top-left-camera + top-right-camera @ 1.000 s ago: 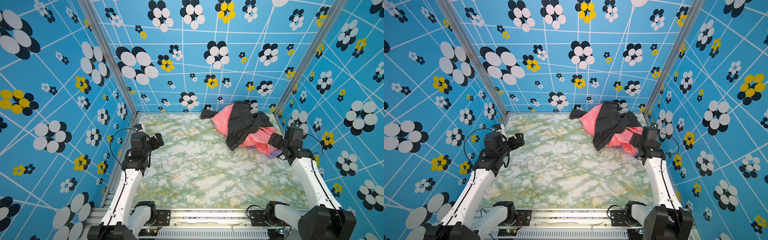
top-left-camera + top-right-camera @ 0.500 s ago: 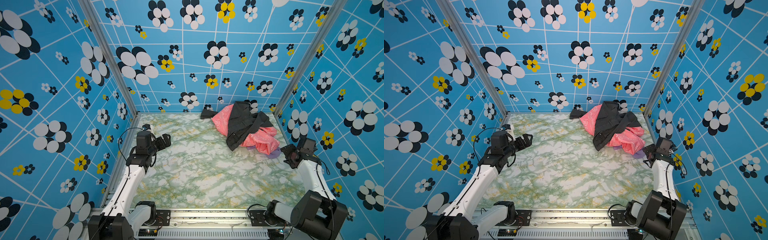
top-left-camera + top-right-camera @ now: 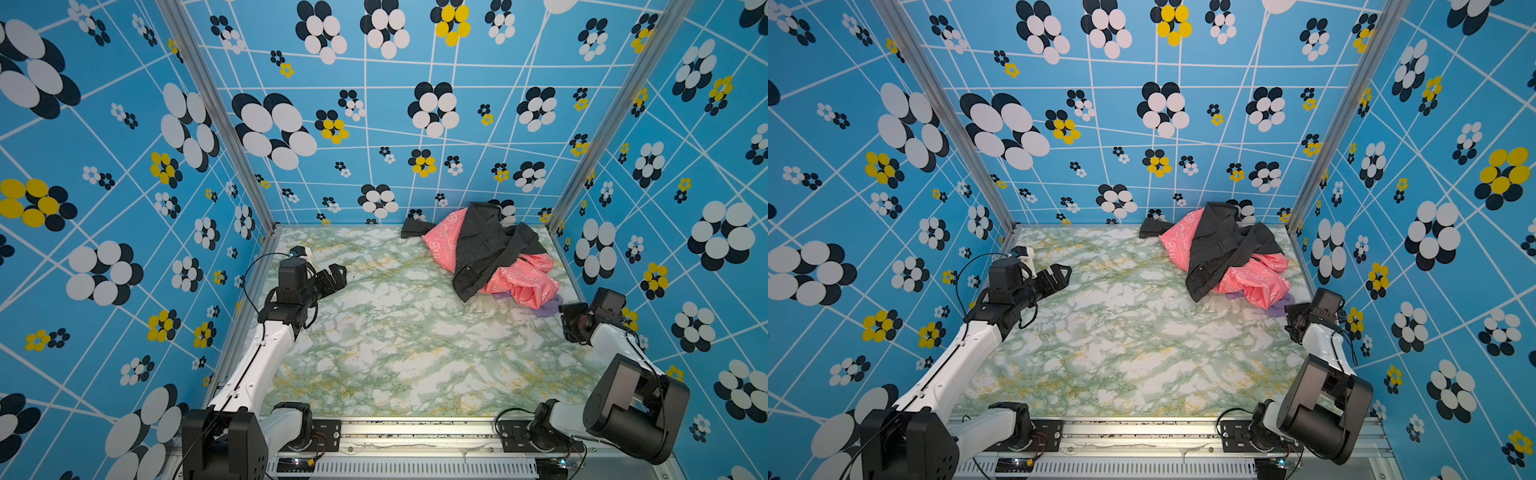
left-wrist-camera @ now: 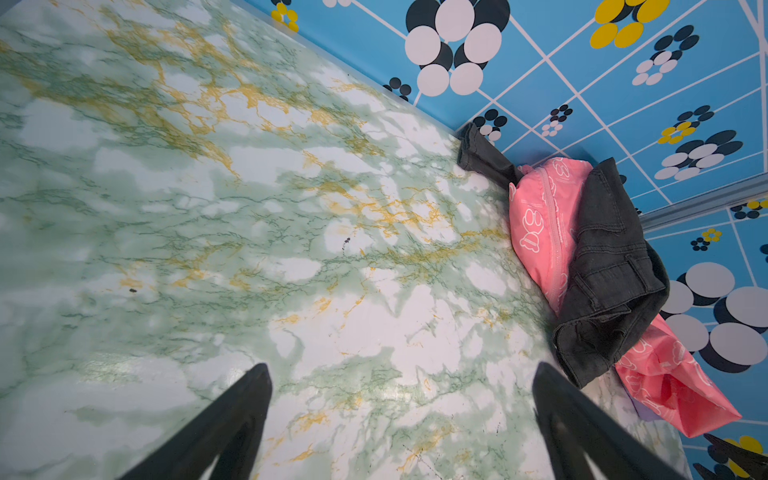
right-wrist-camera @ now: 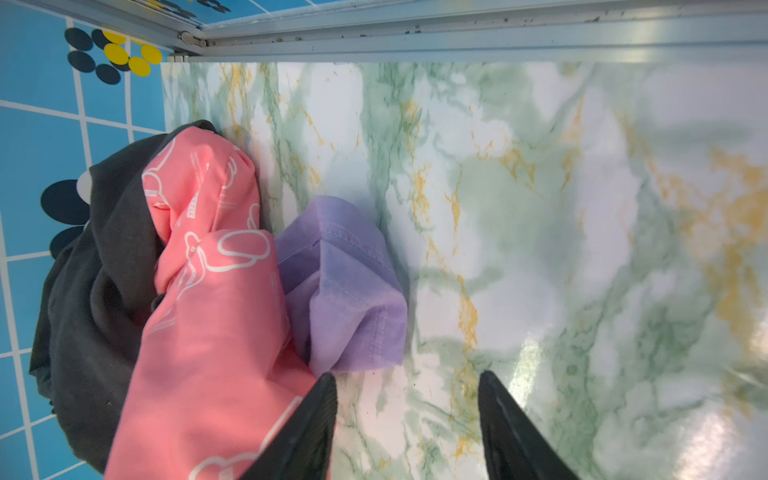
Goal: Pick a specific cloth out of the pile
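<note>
A: Where is the left gripper?

B: Well apart from the pile, off to the pile's left, over bare table. Its jaws stand wide. The left wrist view shows both fingers with only marbled table between them, and the frame's edge cuts off their roots.

A: And the pile itself?

B: A dark grey-black garment drapes across a salmon-pink garment with white print. One dark end pokes out at the pile's far left. The lower layers are hidden.

A: Where is the cloth?

B: The cloth sits at the pile's front right edge, mostly buried under the pink garment. Only a folded lavender corner with a stitched hem shows, lying on the table. Its lettering is out of sight. In both top views it is no more than a small purple patch beside the pink.

A: And the right gripper?

B: Just beside that same front right edge of the pile. The jaws stand partly apart and hold nothing, with bare table between them. One finger overlaps the pink garment, its tip just beside the lavender corner, and it is unclear whether the two touch. In both top views the fingertips are hard to make out against the dark wrist.
</note>
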